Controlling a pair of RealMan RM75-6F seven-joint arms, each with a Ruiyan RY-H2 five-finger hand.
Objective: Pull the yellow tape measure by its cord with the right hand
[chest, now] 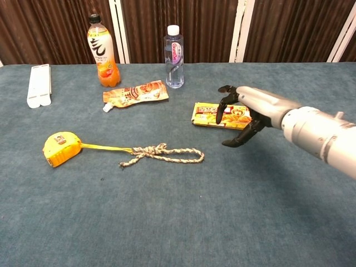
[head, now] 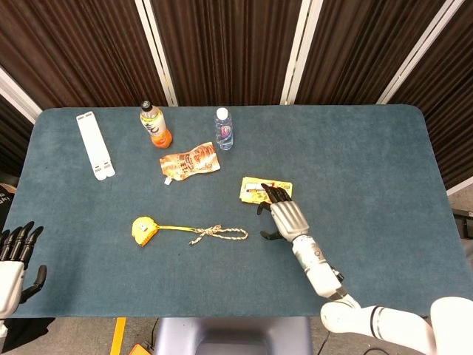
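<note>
- Tabletop (head: 384,163): dark teal cloth surface, dark curtain with pale strips behind it.
- Tape measure (head: 144,230): yellow case lying at front left of centre, a short run of yellow blade drawn out toward the right; seen in the chest view too (chest: 60,148).
- Cord (head: 219,234): braided, pale, knotted to the end of the blade, lying slack in a loop to the right of the case; chest view (chest: 167,155) shows the loop flat on the cloth.
- Right robot hand (head: 283,214): open, fingers spread and bent downward, holding nothing; hangs over the near edge of the snack pack, just right of the cord's free end and apart from it. Chest view (chest: 242,114) shows the hand held nearly level over the cloth.
- Left robot hand (head: 15,259): at the front left corner, over the edge of the cloth, fingers straight and apart, holding nothing.
- Snack pack (head: 255,189): flat yellow packet, centre, partly under the right robot hand.
- Pouch (head: 189,160): orange-brown spouted pouch lying flat, left of centre toward the back.
- Orange bottle (head: 155,124): upright at the back, black cap.
- Water bottle (head: 224,129): upright, clear, white cap, right of the orange bottle.
- White strip (head: 94,145): long flat white piece at the back left.
</note>
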